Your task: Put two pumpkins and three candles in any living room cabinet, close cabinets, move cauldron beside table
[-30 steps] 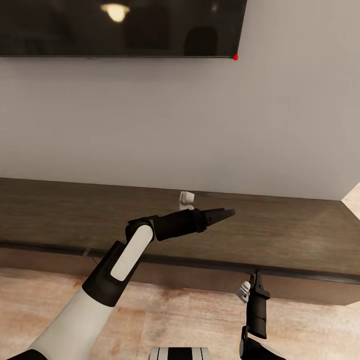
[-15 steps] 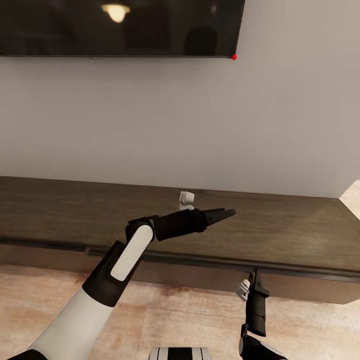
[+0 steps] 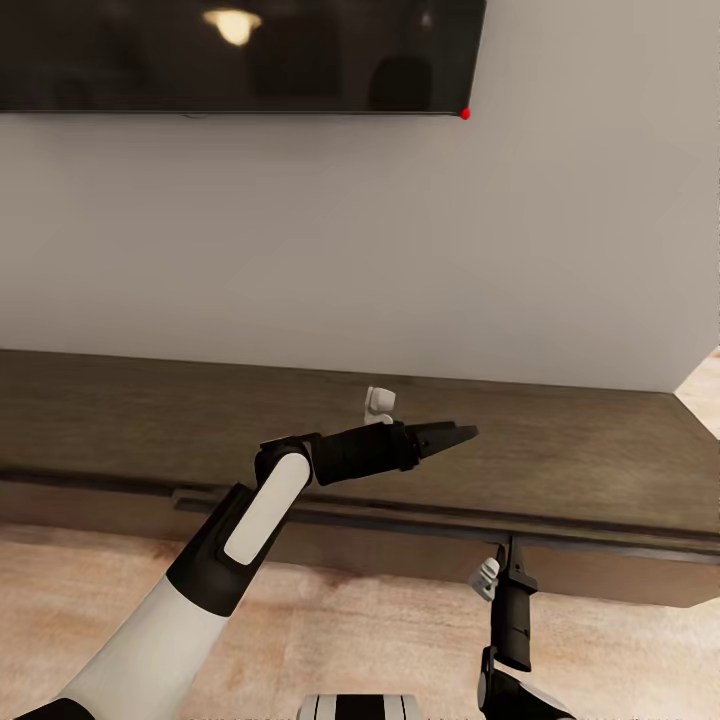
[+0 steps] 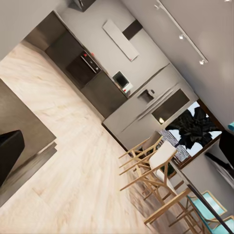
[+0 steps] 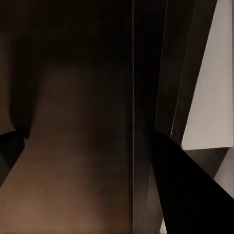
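While both arms hang in front of the wall unit, the scene reads as follows.

Wall: pale grey, plain, behind everything in the head view.
Television (image 3: 240, 55): dark wall-mounted screen at the top, a lamp reflected in it, a red dot at its lower right corner.
Cabinet (image 3: 600, 470): long, low, dark-brown unit across the head view; the drawer front under the top sits slightly proud of the body. The right wrist view is close on its dark wood (image 5: 73, 146).
Floor (image 3: 350, 630): light wood planks below the cabinet.
Left arm: reaches forward and rightward above the cabinet top.
Left gripper (image 3: 455, 436): over the cabinet top, fingers spread wide open — nothing between them. Its wrist camera looks past two dark fingers (image 4: 7, 151) into a kitchen and wooden chairs (image 4: 156, 168).
Right gripper (image 3: 515, 560): points up at the drawer front's upper edge — opening cannot be told; one finger (image 5: 195, 195) is beside the wood.
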Controlling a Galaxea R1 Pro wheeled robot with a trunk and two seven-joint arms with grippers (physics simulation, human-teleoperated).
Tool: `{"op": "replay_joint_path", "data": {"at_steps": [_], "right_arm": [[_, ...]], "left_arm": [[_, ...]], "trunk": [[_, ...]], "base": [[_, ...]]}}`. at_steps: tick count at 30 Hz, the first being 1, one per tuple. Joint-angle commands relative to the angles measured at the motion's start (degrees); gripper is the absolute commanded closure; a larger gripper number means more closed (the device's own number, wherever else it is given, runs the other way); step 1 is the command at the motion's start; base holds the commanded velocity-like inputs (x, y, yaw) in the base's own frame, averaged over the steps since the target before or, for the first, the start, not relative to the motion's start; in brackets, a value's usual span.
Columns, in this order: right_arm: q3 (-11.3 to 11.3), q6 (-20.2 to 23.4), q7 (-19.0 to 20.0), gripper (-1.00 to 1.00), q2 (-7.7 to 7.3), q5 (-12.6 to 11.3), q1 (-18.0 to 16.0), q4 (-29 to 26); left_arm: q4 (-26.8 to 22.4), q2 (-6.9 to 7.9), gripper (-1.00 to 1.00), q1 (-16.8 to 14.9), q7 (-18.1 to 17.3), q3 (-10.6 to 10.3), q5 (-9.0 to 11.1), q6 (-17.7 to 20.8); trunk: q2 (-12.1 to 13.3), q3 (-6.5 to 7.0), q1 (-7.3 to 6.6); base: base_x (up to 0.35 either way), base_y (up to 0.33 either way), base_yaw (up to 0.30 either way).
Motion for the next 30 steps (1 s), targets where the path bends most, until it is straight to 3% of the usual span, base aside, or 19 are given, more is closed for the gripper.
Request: {"op": "replay_joint_path", "data": {"at_steps": [1,17,30], "right_arm": [[2.2,-0.1,-2.6,1.00,0.03,0.3,0.0,-0.2],[2.2,-0.1,-2.6,1.00,0.11,0.3,0.0,-0.2],[2.2,-0.1,-3.8,1.00,0.04,0.3,0.0,-0.2]], "left_arm": [[0.0,-0.01,-1.00,0.0,0.0,0.0,0.0,0.0],[0.0,-0.01,-1.00,0.0,-0.1,0.0,0.0,0.0],[0.0,-0.01,-1.00,0.0,-0.1,0.0,0.0,0.0]], "trunk": [[0.0,0.01,-0.01],[0.0,0.01,-0.01],[0.0,0.01,-0.01]], "base": [[-0.029,0.000,0.000],[-0.086,0.000,0.000],[-0.187,-0.002,0.000]]}}
